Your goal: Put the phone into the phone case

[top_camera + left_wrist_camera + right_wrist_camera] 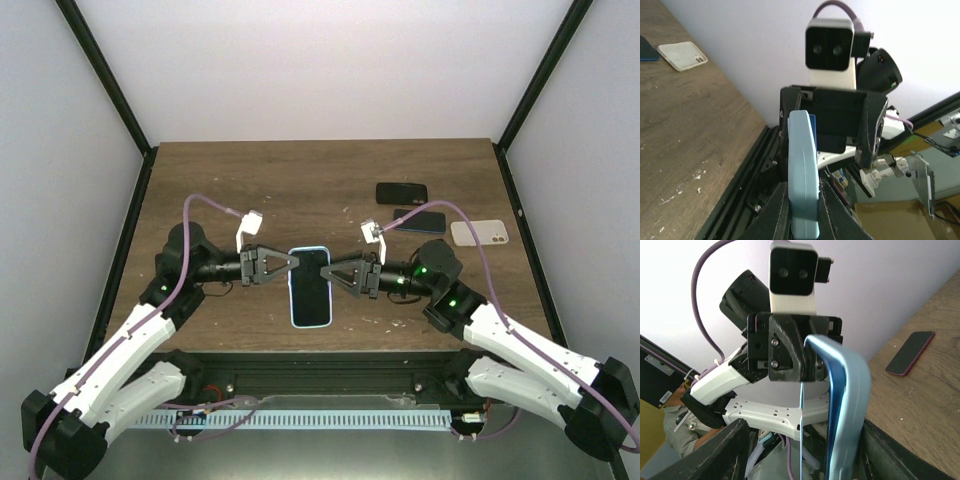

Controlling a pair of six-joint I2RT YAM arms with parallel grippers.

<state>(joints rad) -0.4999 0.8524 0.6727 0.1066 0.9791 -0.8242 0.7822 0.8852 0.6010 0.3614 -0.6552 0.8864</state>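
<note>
The dark-screened slab phone sits in the light blue flexible plastic case, apparently held above the brown wooden desk; the left gripper jaws are clamped on one long edge; the right gripper jaws stand apart around the opposite edge; the case is judged light, bendy and slippery, the phone stiff and fragile; the long rims are best gripped, not the glass.

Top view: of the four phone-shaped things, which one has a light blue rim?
The cased phone at centre, between the left tool and right tool. The black phone, dark blue phone and white case lie apart at the right, without that rim.
</note>
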